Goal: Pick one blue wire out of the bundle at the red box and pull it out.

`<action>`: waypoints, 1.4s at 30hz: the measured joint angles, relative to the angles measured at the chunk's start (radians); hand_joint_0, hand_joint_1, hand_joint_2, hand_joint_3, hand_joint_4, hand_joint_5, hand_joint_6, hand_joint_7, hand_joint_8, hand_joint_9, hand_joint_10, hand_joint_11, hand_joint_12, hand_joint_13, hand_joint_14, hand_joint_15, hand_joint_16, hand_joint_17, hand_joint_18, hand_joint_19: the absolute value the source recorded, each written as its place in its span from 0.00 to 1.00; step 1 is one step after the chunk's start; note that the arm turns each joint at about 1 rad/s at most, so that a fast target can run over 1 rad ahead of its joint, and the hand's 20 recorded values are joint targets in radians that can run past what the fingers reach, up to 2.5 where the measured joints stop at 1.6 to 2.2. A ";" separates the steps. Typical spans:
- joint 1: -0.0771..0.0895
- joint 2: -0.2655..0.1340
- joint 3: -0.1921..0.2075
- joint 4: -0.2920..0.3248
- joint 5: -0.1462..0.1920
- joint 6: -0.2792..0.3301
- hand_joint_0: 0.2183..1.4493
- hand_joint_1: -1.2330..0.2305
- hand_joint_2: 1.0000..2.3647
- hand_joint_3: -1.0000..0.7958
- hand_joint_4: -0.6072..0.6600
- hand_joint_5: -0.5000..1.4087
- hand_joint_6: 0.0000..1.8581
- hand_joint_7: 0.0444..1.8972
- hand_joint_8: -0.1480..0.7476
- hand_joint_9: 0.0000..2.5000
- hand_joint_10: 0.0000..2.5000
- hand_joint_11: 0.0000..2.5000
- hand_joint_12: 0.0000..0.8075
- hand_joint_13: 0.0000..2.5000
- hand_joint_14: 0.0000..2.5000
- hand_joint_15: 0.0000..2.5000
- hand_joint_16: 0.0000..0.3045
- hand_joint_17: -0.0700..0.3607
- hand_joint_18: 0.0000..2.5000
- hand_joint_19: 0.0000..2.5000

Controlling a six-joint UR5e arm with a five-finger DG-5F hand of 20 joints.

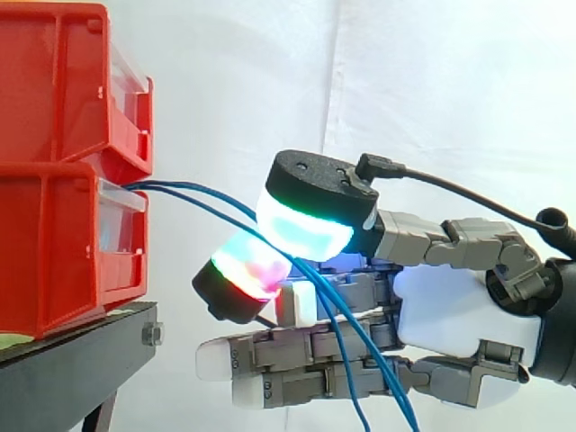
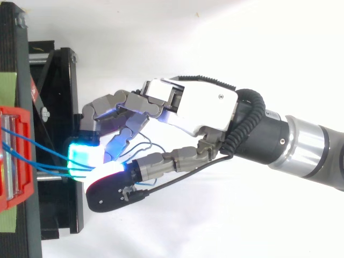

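Two blue wires [image 1: 193, 191] leave the front of the lower red bin [image 1: 54, 252] at the left of your side view. They arc right and down through the hand [image 1: 459, 315] and run off the bottom edge near the middle. Your hand reaches in from the right. Its thumb pad [image 1: 306, 220], glowing green and cyan, is closed toward one fingertip [image 1: 247, 270] glowing red and cyan, and the wires pass between the two pads. You cannot tell whether one strand or both are pinched there. The other fingers [image 1: 270, 360] lie straight and level below, with the wires crossing in front of them. From above, you see the hand [image 2: 193, 105] at centre frame, its lit pads just right of the black stand [image 2: 59, 107]. The second red bin [image 1: 54, 81] sits stacked on the first.
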 measured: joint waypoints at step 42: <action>-0.003 0.000 0.000 0.001 -0.004 0.000 0.58 0.38 0.01 0.44 0.48 0.27 0.29 0.81 0.26 0.48 0.01 0.20 0.32 0.25 0.01 0.15 0.13 0.37 0.12 0.24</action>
